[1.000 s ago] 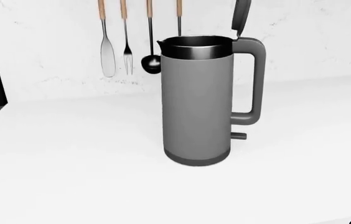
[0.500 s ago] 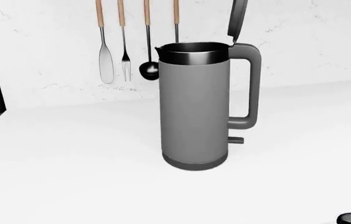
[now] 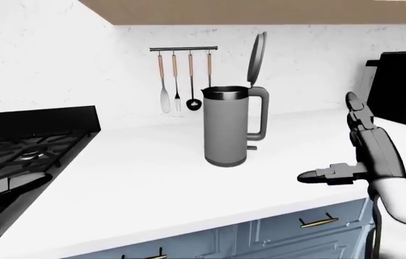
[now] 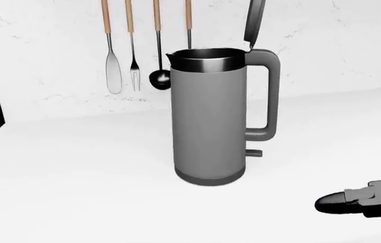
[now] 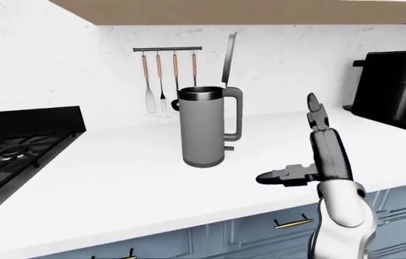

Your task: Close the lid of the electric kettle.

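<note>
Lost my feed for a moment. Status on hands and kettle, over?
Right hand raised right of kettle, fingers open, empty. Left hand partly in view, over the stove. Lid upright, open. Nothing between hand and lid.

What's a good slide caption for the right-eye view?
Open right hand raised beside the electric kettle, whose lid stands upright.

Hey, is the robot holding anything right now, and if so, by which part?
Nothing is held. The right hand is open beside the kettle, apart from it; the lid stands upright.
</note>
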You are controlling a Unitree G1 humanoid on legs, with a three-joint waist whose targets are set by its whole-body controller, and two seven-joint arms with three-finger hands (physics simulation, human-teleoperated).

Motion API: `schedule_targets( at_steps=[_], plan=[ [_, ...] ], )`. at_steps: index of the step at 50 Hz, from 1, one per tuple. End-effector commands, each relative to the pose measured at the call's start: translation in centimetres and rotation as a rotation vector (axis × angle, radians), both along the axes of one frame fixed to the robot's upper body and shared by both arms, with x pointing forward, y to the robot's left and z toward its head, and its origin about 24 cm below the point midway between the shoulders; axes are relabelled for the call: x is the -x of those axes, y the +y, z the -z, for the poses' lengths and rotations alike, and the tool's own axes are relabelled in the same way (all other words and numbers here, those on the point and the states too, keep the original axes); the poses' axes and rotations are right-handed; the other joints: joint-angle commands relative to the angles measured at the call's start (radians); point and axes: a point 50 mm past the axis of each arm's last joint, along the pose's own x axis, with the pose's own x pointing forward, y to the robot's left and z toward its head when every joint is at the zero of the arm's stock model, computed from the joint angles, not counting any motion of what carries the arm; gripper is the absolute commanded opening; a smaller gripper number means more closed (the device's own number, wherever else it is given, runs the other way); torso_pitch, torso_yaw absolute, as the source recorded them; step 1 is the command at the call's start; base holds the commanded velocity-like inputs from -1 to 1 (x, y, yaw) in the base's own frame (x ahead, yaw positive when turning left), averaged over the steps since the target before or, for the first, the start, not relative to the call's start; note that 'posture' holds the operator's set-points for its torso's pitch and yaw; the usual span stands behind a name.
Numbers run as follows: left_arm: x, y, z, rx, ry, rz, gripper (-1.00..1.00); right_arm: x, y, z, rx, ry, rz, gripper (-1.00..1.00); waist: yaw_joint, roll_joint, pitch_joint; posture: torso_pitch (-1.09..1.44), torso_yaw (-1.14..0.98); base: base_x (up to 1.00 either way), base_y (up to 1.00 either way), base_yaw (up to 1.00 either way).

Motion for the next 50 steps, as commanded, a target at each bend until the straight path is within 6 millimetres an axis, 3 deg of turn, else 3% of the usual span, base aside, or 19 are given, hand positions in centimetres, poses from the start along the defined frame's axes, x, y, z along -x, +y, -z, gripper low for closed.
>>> schedule_targets(
  at_steps=[1, 15, 31, 50],
  plan=[
    [0.1, -0.4, -1.0, -0.039, -0.049, 0.015, 1.0, -0.3, 0.2, -1.3, 0.051, -0.044, -0.018, 1.0, 0.0, 0.003, 0.011, -0.65, 0.0, 0.0, 0.0, 0.0],
    [0.0, -0.5, -0.8, -0.04, -0.046, 0.018, 1.0, -2.2, 0.3, -3.6, 0.191, 0.081, -0.079, 1.0, -0.003, 0.008, 0.014, -0.65, 0.0, 0.0, 0.0, 0.0],
    [-0.2, -0.7, -0.7, -0.039, -0.042, 0.024, 1.0, -6.7, 0.5, -6.3, 0.326, 0.195, -0.116, 1.0, -0.011, 0.02, 0.018, -0.65, 0.0, 0.0, 0.0, 0.0],
    [-0.1, -0.7, -0.7, -0.043, -0.041, 0.028, 1.0, -10.2, 0.6, -7.6, 0.472, 0.305, -0.118, 1.0, -0.013, 0.03, 0.023, -0.65, 0.0, 0.0, 0.0, 0.0]
  ],
)
